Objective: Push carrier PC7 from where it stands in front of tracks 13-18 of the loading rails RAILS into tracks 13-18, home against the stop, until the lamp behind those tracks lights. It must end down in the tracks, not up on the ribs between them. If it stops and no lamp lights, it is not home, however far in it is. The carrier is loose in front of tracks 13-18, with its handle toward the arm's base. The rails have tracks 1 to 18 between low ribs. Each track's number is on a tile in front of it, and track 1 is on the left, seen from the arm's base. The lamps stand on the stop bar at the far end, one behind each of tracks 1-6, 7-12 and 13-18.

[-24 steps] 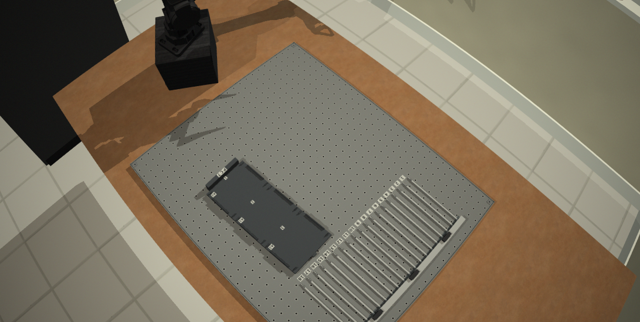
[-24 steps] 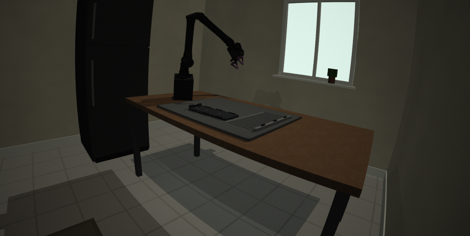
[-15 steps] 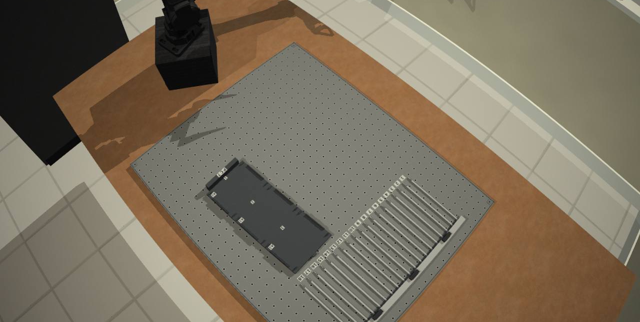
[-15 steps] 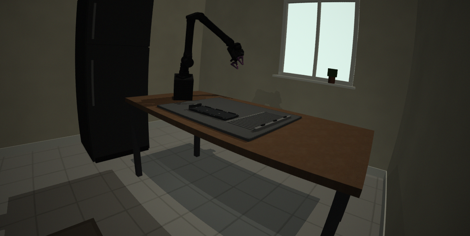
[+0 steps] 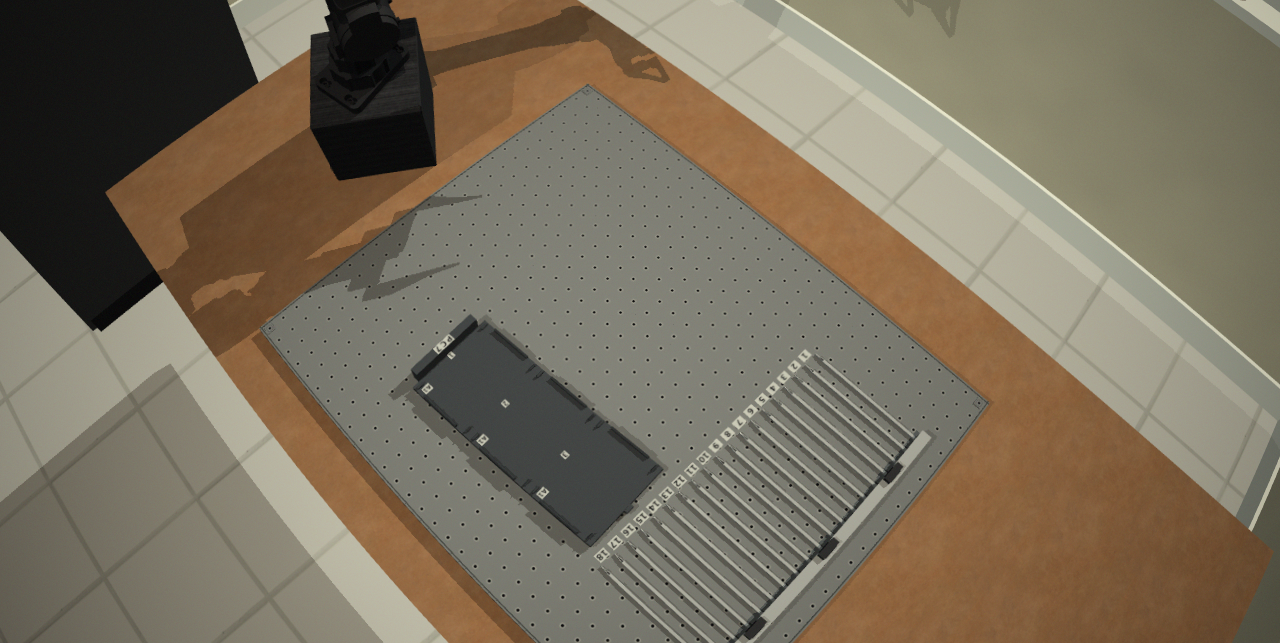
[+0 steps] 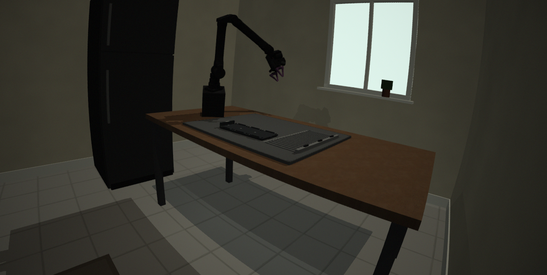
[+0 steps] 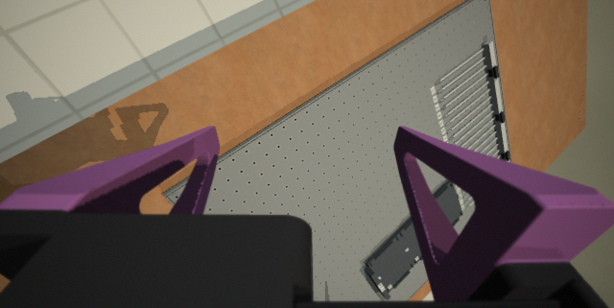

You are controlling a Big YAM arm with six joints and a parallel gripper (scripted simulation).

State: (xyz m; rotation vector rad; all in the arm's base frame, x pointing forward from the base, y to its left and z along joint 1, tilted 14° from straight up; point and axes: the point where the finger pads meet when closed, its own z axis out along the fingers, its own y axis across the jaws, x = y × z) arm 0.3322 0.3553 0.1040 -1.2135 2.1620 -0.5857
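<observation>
Here, the biggest thing near me is the black fridge (image 6: 131,81), standing by the table's corner behind my base. The brown table (image 6: 344,166) carries everything else, and most of its top is taken by the grey pegboard (image 5: 626,218), dotted with holes. My arm (image 6: 244,30) rises from a black block (image 5: 371,124) at the table's near end, bends at the top and reaches out and down over the table, high above the board. At the board's far end lie the rails (image 5: 787,460), a comb of pale ribs with numbered tiles (image 5: 725,435) along their front edge and a pale stop bar (image 5: 854,518) behind them. Three small dark lamps sit on that bar; the one behind tracks 13-18 (image 5: 754,626) looks dark, as do the other two. The carrier (image 5: 537,433), a long dark slab with small white markers on it, lies flat on the board in front of the high-numbered tracks, its far end just short of the tiles and not in the tracks. Its handle (image 5: 444,344) is the raised bar at the end toward my base. My gripper (image 7: 306,136) hangs well above the board, off to the side of the carrier, its purple fingers spread fully apart with nothing between them. On the windowsill (image 6: 363,95) stands a small potted plant (image 6: 386,88).
</observation>
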